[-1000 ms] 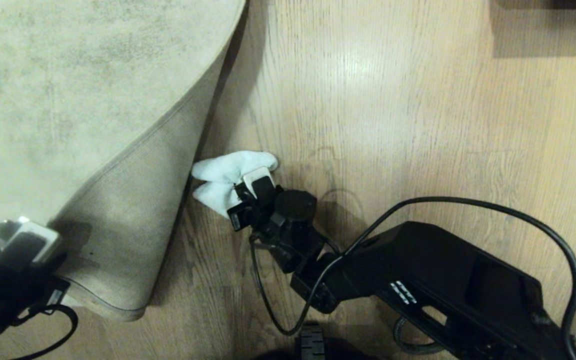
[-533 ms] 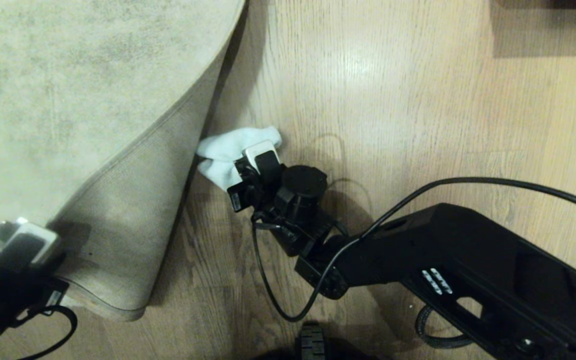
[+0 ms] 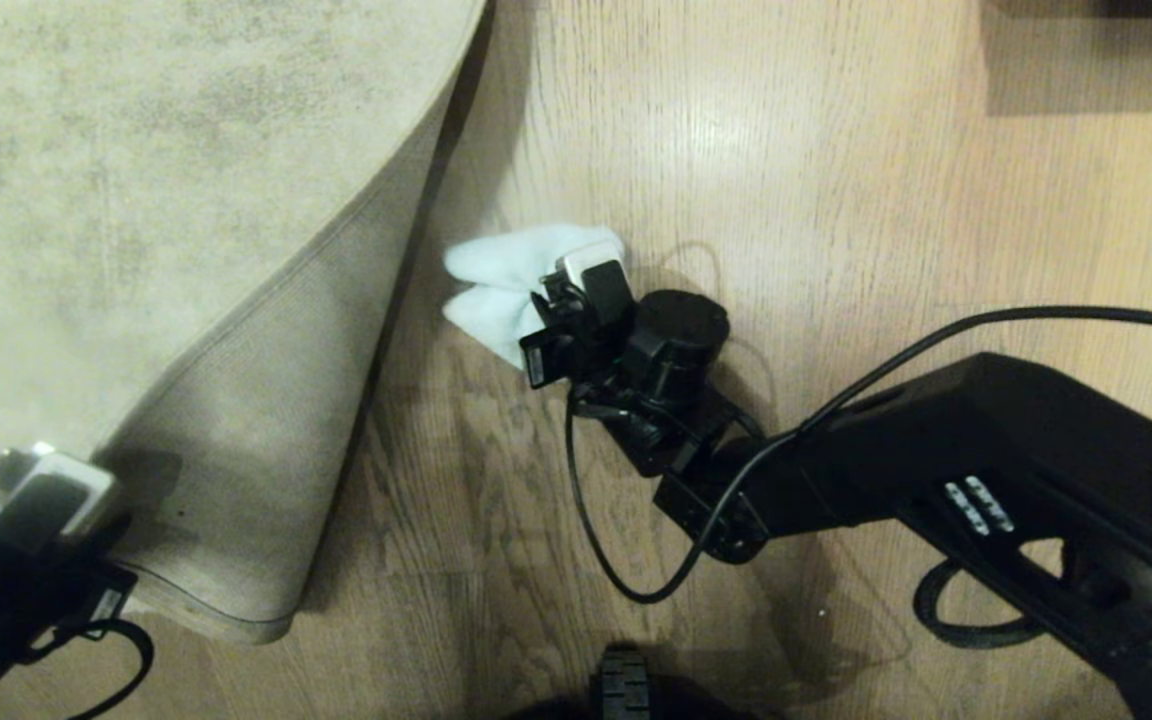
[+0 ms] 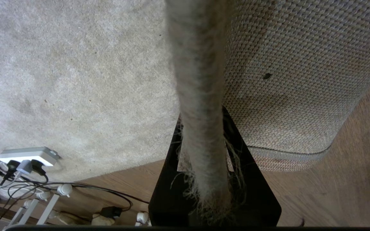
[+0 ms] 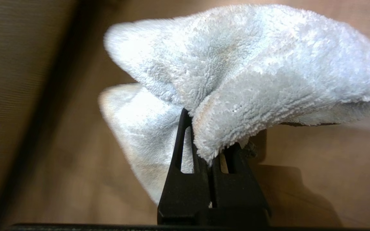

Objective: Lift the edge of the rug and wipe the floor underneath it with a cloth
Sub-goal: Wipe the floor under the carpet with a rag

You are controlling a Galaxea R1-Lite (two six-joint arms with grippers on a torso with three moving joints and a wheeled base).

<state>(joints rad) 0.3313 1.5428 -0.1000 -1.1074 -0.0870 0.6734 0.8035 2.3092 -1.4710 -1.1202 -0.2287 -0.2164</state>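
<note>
My right tool [image 3: 561, 325], pinching the cloth [image 3: 511, 280], just swept away from the rug edge [image 3: 366, 260]; left tool [image 4: 204, 166] still clamps it up.

Folded-back rug edge [image 3: 266, 400], fluffy pale-blue cloth [image 3: 506, 285] seemingly on bared floor [image 3: 836, 250].
</note>
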